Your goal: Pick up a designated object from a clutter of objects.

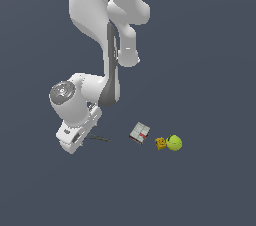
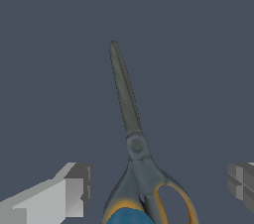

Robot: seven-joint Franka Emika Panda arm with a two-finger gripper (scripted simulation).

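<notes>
Scissors (image 2: 130, 119) lie flat on the desk (image 2: 198, 44), between my tool's (image 2: 156, 188) spread fingers (image 2: 69, 188), near the pivot. Risk: thin blades slip out on closing.

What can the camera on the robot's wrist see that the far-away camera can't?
Only the wrist view shows the scissors up close: grey blades, pivot, orange-edged handle loops, and a bit of blue on them. It also shows the gripper fingers standing apart on either side of the handles.

Only the exterior view shows the white arm, the yellow-green ball and the tiny yellow piece beside it.

Both show the scissors, a thin dark line in the exterior view, and the white-and-red box, just a corner at the wrist.
</notes>
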